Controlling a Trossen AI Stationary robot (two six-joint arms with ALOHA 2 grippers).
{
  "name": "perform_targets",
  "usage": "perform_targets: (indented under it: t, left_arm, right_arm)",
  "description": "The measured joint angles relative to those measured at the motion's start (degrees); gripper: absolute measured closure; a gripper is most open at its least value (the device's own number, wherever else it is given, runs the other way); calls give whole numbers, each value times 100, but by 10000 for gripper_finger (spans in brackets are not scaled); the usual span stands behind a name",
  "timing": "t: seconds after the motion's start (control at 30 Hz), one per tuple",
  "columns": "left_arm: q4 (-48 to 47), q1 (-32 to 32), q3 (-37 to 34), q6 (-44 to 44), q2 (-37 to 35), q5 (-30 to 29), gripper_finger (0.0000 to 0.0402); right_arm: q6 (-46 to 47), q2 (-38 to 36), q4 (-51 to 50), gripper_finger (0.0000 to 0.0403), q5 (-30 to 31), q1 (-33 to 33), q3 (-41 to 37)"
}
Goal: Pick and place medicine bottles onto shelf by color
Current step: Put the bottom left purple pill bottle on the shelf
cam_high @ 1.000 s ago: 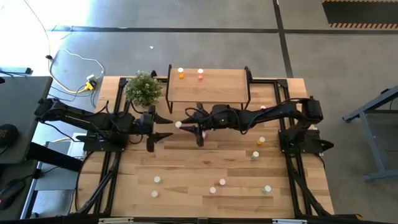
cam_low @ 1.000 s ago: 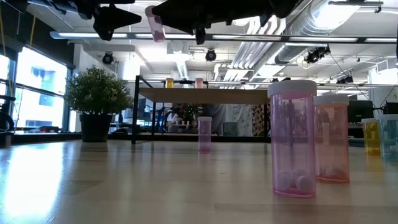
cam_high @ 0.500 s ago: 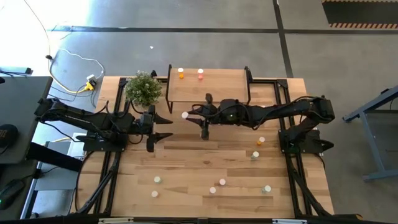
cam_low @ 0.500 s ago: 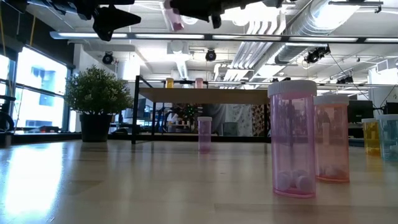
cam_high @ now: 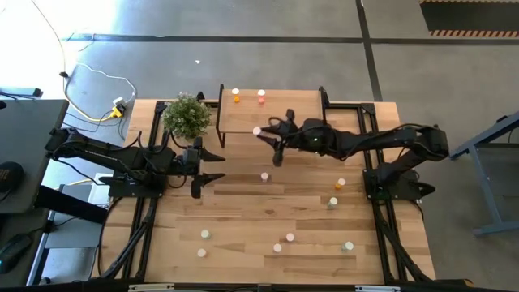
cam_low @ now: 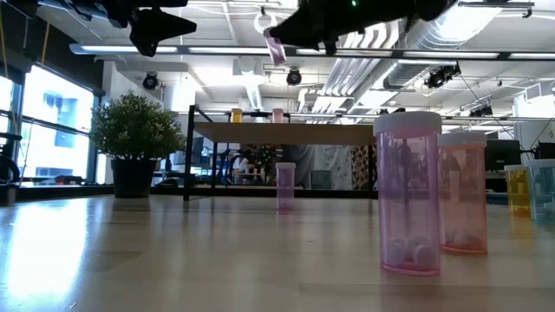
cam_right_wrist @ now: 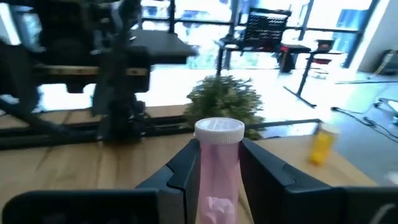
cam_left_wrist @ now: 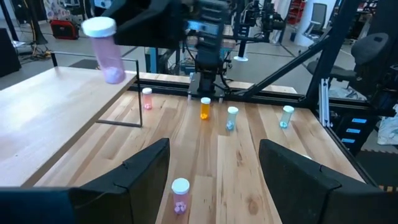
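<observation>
My right gripper is shut on a light pink bottle with a white cap in the air at the shelf's near edge. The bottle also shows in the right wrist view and the low view. The shelf, light wood on a black frame, carries an orange bottle and a pink bottle standing on its far left part. My left gripper waits open and empty over the table, left of the middle. My right gripper pinches the bottle's pink body between its two fingers, just below the white cap. The fingers come roughly level from the table's right. The bottle is lifted clear of table and shelf, tilted, cap uppermost.
A potted plant stands left of the shelf. A pink bottle stands mid-table, an orange one and a pale green one to its right. Several more bottles stand near the near edge.
My right gripper has carried the pink bottle from the table's middle toward the far edge and somewhat to the right, up to the shelf's near edge. The bottle has stayed in the hold, clear of the table, and tilts more now.
</observation>
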Motion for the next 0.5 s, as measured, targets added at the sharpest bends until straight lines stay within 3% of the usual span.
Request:
perform_targets:
  t: [0.3, 0.5]
  left_arm:
    - [4, -2, 0, 2, 1, -32, 163]
    - [2, 0, 0, 50, 2, -104, 163]
  right_arm:
    - [93, -207, 1710, 311, -2, -705, -1203]
    - [112, -78, 2556, 311, 77, -1144, -1579]
